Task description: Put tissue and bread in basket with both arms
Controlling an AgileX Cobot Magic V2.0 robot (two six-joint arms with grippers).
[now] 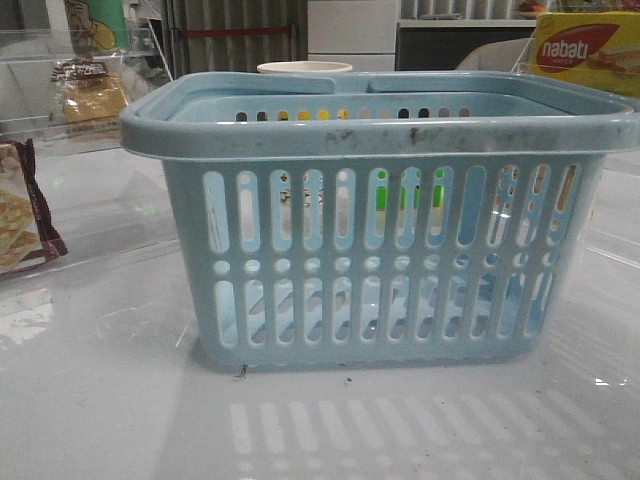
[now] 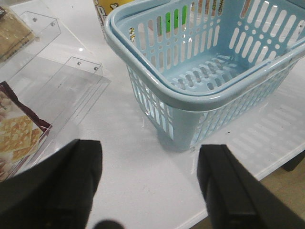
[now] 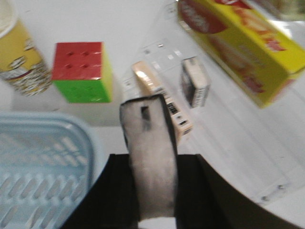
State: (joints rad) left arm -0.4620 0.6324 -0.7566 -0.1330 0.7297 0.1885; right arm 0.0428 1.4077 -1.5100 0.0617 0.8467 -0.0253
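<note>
Basket (image 1: 380, 280) stands upright mid-tabletop (image 1: 100, 400), light blue, slotted walls, dark-specked rim; the left wrist view looks down into it and its floor is bare, so nothing of the task is in yet. Right claw (image 3: 151, 157) is shut on a dark-edged, pale-faced pack, which I take for the tissue (image 3: 150, 148); it hangs in the air beside and slightly beyond the basket's rim, with a red-and-green cube (image 3: 82, 71), a yellow cup (image 3: 21, 55), two small boxes and a long yellow carton (image 3: 238, 45) on the tabletop below and past it. Left claw (image 2: 150, 186) is spread wide and empty, hovering over bare tabletop near the basket's corner, well short of any packet. Bread (image 1: 92, 95): a small clear packet of golden slices on a clear stand at far left in the front view; the maroon-edged cracker packet (image 1: 25, 205) lies nearer and is not the target. Judgement: step in hand is the tissue carry, grasp made, drop not yet done. Next calls for shifting the right claw over the basket's opening before letting go, and for the left claw to head past the crackers to the bread.
</note>
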